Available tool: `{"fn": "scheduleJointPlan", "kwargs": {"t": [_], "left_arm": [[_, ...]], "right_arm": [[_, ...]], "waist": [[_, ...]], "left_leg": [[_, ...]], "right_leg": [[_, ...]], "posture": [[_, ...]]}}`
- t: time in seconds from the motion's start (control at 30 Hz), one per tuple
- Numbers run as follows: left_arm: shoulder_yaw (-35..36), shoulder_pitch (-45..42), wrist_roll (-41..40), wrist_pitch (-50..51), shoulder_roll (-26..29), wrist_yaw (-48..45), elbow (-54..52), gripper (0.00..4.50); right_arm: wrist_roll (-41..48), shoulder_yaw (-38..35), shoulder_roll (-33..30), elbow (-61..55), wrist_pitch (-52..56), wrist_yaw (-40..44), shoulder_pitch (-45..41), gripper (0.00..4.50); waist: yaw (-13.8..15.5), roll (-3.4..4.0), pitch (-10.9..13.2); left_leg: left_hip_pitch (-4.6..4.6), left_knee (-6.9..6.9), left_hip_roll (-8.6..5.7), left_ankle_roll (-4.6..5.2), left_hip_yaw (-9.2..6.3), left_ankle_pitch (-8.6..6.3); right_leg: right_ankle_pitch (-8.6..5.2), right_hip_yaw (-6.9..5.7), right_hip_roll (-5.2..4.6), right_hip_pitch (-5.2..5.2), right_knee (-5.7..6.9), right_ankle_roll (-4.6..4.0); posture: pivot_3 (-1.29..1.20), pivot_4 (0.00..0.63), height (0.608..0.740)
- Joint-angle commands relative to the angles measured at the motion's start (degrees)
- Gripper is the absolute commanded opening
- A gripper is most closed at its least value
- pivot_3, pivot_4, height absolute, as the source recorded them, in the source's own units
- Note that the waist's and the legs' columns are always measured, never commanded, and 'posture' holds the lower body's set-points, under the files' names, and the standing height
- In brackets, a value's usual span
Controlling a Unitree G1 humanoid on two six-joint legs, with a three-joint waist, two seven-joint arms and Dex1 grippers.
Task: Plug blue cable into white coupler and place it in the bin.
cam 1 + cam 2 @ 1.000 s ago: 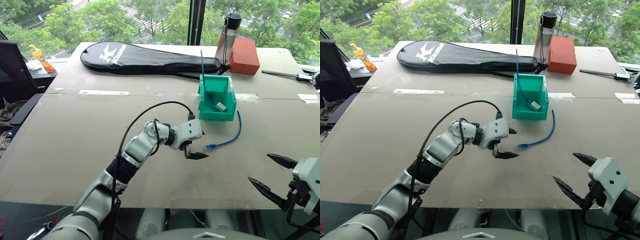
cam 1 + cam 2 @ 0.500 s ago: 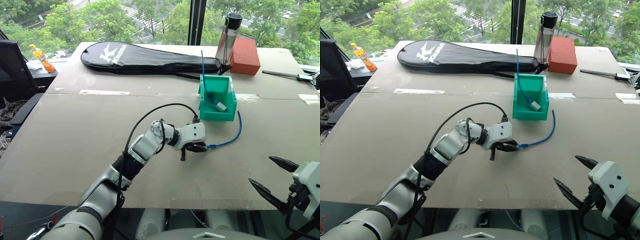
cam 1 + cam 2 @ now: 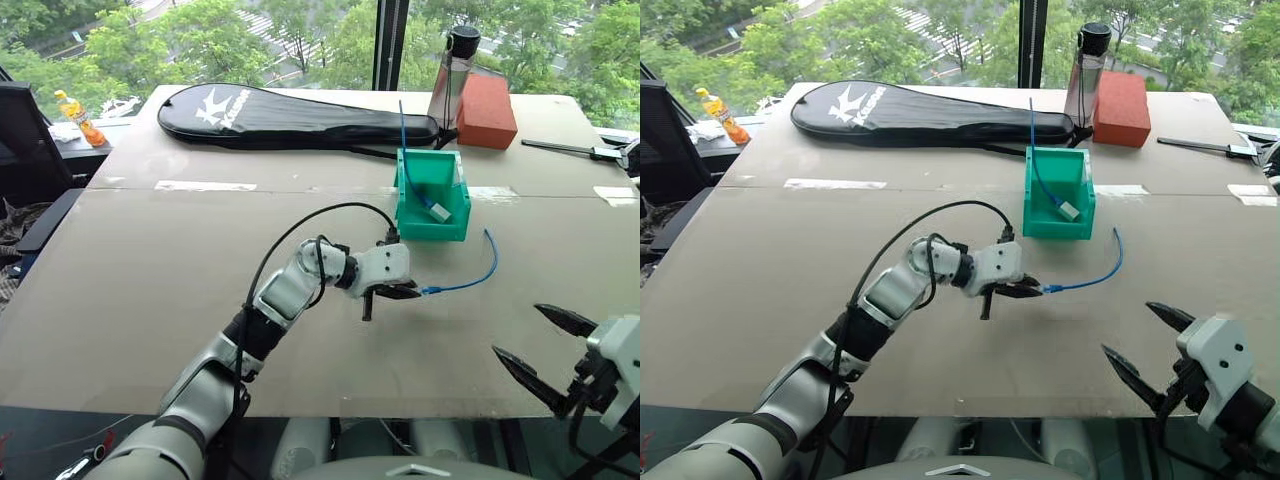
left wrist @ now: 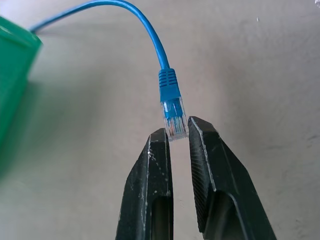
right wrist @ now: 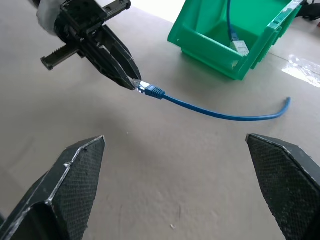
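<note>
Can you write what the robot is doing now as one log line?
left gripper: shut on blue cable plug | right gripper: open, empty | bin: beside cable

We see a tan table (image 3: 150,260) carrying the teal bin (image 3: 432,210) near its middle and the blue cable (image 3: 470,280) just beside it. Along the far edge lie a black racket case (image 3: 290,115), a clear bottle (image 3: 455,85) and a red block (image 3: 487,98).
</note>
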Motion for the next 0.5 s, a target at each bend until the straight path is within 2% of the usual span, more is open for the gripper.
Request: {"fn": "scheduleJointPlan", "kwargs": {"t": [0.03, 0.27, 0.4, 0.5], "left_arm": [[5.1, 0.6, -5.1, -5.9, -0.7, -0.6, -4.2, 0.04], [9.9, -1.6, -4.2, -16.3, -3.3, 5.1, -3.7, 0.04], [10.4, -2.3, -3.4, -20.1, -3.5, 6.6, -2.7, 0.0], [10.7, -2.3, -3.5, -21.8, -3.3, 7.2, -2.3, 0.0]], "right_arm": [[15.1, 0.5, 1.0, -1.4, 6.9, -8.5, -2.8, 4.5], [39.2, 6.4, 1.9, 1.3, 9.7, -33.5, -15.4, 4.5], [46.4, 12.2, 3.2, 2.7, 7.2, -42.8, -23.4, 3.4], [47.8, 15.6, 4.3, 4.9, 5.7, -47.7, -28.4, 3.4]], "waist": [[0.0, 0.0, 0.0], [0.0, -0.02, 0.0], [-0.1, -0.04, 0.0], [-0.1, -0.05, 0.0]], "left_leg": [[-0.01, 0.0, 0.0, 0.0, -0.03, 0.0], [-0.06, 0.08, -0.08, 0.01, 0.01, 0.0], [-0.08, 0.1, -0.07, 0.01, -0.02, 0.0], [-0.06, 0.1, -0.08, 0.01, 0.02, 0.0]], "right_leg": [[0.01, 0.01, -0.01, 0.0, 0.0, -0.01], [0.03, 0.06, -0.07, 0.03, 0.0, -0.01], [0.08, 0.04, 0.03, 0.06, 0.0, 0.07], [0.17, 0.02, 0.08, 0.04, 0.0, 0.22]], "posture": [[0.0, 0.15, 0.74], [0.0, 0.15, 0.74], [0.0, 0.15, 0.74], [0.0, 0.15, 0.74]]}}
